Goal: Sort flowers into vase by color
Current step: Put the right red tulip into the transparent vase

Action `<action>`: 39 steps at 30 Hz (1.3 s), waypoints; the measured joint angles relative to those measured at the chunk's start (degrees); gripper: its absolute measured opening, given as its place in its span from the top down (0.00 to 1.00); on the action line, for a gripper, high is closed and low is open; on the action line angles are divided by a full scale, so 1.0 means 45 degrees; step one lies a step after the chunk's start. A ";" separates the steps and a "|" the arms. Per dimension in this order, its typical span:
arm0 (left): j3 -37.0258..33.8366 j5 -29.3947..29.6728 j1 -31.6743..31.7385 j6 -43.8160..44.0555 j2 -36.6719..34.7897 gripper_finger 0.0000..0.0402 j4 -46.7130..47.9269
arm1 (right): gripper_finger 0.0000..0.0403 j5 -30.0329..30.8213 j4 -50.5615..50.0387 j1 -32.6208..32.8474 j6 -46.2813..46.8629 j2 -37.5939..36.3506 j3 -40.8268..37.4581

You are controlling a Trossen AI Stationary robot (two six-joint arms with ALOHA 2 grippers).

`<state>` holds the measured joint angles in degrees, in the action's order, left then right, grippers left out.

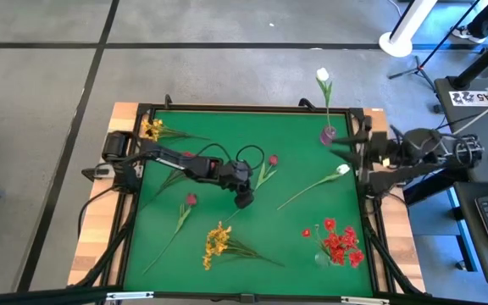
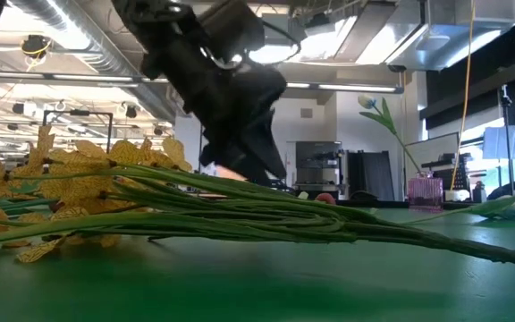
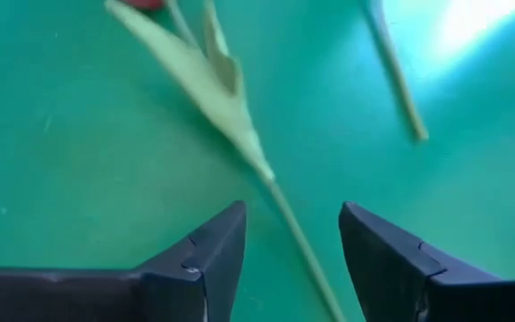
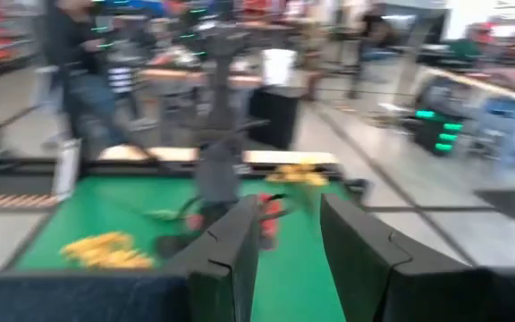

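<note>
My left gripper (image 3: 291, 259) is hanging low over the green mat (image 1: 168, 254), near its middle, and its two fingers (image 3: 213, 255) are standing apart. Between them the thin green stem (image 3: 298, 246) of a dark pink flower (image 1: 271, 159) is lying flat on the mat; the fingers are not pressing on it, so I am holding nothing there. From above, this gripper (image 1: 244, 200) is hanging over the middle of that flower, and the bud is pointing away toward the far side.

On the near side of the mat a yellow spray (image 1: 217, 241) is lying flat, and in the low view its stems (image 2: 266, 215) are stretching across in front of my left arm. To the right of it a bunch of red flowers (image 1: 340, 241) is standing in a small clear vase (image 1: 323, 258) near the right corner. A second dark pink flower (image 1: 191, 200) is lying left of my left gripper. A white tulip (image 1: 342, 170) is lying on the right part of the mat.

Farther away, another yellow spray (image 1: 152, 129) is resting in the far left corner. One white tulip (image 1: 323, 76) is standing upright in a pink vase (image 1: 328, 135) at the far right edge.

My right gripper (image 4: 289, 234) is moving high above the right edge of the mat, with its fingers a little apart and nothing between them.
</note>
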<state>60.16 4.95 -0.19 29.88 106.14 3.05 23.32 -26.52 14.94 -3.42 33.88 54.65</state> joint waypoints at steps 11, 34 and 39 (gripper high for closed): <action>0.0000 0.0015 -0.0113 0.0137 0.0784 0.55 -0.0786 | 0.70 -0.1050 -0.0404 -0.2317 0.0331 0.0730 0.0005; 0.0087 0.3481 -0.0701 0.0405 0.1498 0.67 0.1720 | 0.70 -0.1100 -0.0031 -0.2662 0.0223 0.0663 0.0000; 0.0063 0.3542 -0.0588 0.0361 0.1508 0.84 0.1806 | 0.70 -0.1100 -0.0031 -0.2662 0.0223 0.0663 0.0000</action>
<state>60.45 20.89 -2.83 31.51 112.92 11.17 18.37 -26.65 2.96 -2.42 36.86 54.65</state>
